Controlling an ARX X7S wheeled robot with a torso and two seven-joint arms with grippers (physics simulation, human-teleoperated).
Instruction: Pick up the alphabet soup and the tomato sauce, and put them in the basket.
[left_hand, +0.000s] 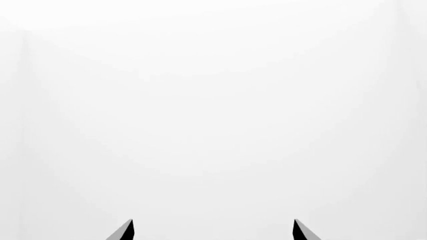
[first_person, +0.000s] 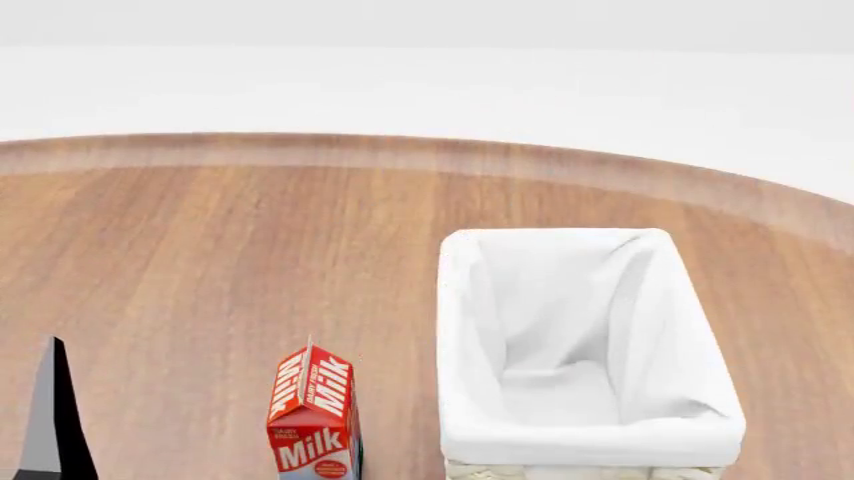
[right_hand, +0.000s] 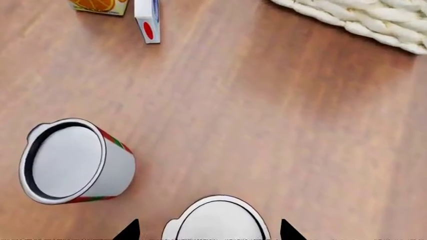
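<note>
I'm at the first pick, lining the right gripper (right_hand: 208, 231) up over a can (right_hand: 215, 221) w/ a silvery top; its label is hidden, so I can't tell which can it is. Jaws spread wide, tips either side of the can, not clamped yet, holding nothing. Tomato sauce (right_hand: 77, 161) stands just beside it, red/green label showing. Next: drop straight down, centre, close. Basket (first_person: 587, 345) sits w/ nothing in it, near the milk carton (first_person: 315, 415). Left gripper (left_hand: 213, 231) parted too, nothing between, facing blank white.
</note>
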